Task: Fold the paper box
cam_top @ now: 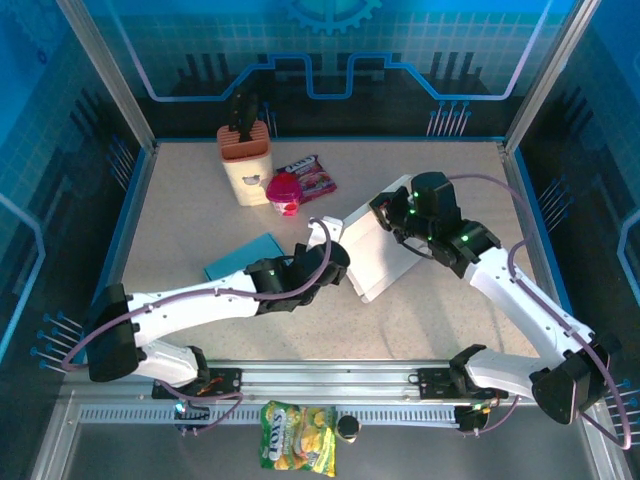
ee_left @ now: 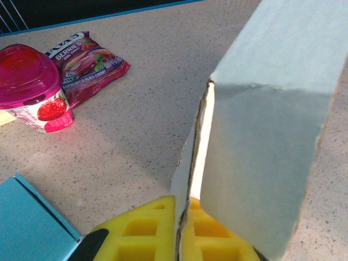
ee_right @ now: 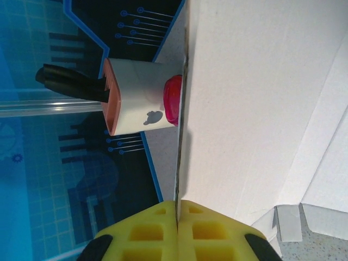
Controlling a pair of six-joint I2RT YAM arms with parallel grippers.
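Top external view: a rectangular table (cam_top: 440, 320) with a speckled beige, stone-like surface sits inside blue-lit walls. Two white-and-black jointed arms reach over it, the left arm (cam_top: 190, 310) and the right arm (cam_top: 520, 300). Between them, right of the table's centre, is the one paper box (cam_top: 375, 255), a flat sheet of smooth white card with creased panels, partly raised off the surface. The left gripper (cam_top: 335, 262) meets its left edge and the right gripper (cam_top: 392, 225) meets its back edge. In the left wrist view, the left gripper (ee_left: 179, 217) has two yellow waffle-gridded pads pressed together on a thin flap of the paper box (ee_left: 272, 136), which stands up as a matte grey-white panel. In the right wrist view, the right gripper (ee_right: 177, 212) likewise has its yellow pads clamped on one card edge of the paper box (ee_right: 255, 98). One flat teal box (cam_top: 240, 258) lies just left of the left gripper. One cream knife block (cam_top: 247, 160) with an orange top and black handles stands at the far left. One glossy yellow crisp bag (cam_top: 298, 437) lies in front of the arm bases. One shiny purple berry packet (cam_top: 312, 175) lies just beside one round pink-lidded cup (cam_top: 285, 193), which touches the knife block.
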